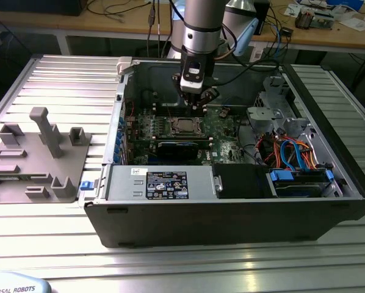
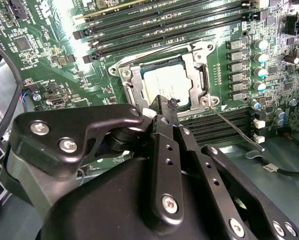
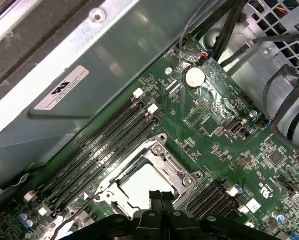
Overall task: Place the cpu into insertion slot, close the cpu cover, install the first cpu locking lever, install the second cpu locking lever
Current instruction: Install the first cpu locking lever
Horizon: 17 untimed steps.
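Found the cpu [image 2: 165, 82] lying flat in the insertion slot [image 3: 120, 176], just below and ahead of the tip of the claw [image 2: 164, 106] in both wrist views. Saw its dull silver top through the window of the cpu cover [image 2: 195, 70], folded down flat around it. Noted the claw clenched, fingertips [image 3: 157, 199] pressed together with nothing between them, poised over the near edge of the cover; could not tell whether touching it. Spotted a thin wire lever [image 2: 234, 127] slanting away from a corner of the cover frame, just beside the claw's tip, not tucked against the frame. Made out long black memory slots [image 2: 164, 30] on both sides of the socket, one bank beyond the claw and the other partly beneath it. Saw the green motherboard [image 3: 214, 120] spreading all round under the claw, with a round silver coin cell [image 3: 193, 77] well ahead of it. Saw the arm [image 1: 201, 24] reaching down into the open computer case [image 1: 231, 213], orange and blue cables [image 1: 289, 149] off from the claw towards the exterior view's right. Noted a grey fixture tray [image 1: 36, 152] on the ribbed metal counter [image 1: 170, 262], well apart from the claw towards the exterior view's left
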### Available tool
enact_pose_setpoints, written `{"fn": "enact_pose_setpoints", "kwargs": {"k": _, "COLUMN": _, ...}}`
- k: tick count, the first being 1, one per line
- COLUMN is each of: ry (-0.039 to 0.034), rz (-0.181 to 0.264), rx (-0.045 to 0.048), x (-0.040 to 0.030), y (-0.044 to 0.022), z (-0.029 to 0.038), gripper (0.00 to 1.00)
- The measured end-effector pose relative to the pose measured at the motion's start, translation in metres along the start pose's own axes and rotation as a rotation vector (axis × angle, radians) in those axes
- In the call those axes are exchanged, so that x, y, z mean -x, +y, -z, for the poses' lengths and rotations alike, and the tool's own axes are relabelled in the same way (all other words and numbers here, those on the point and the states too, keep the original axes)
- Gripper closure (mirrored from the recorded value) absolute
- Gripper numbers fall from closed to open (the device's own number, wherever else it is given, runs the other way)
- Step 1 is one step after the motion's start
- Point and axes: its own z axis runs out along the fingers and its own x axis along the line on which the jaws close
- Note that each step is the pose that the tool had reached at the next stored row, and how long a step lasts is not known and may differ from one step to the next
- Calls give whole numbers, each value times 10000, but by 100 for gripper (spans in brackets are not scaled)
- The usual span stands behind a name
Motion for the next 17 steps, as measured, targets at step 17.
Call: {"fn": "enact_pose_setpoints", "kwargs": {"k": 17, "ry": -12, "rz": 438, "rx": 10, "x": 0, "y": 0, "z": 0, "gripper": 89}}
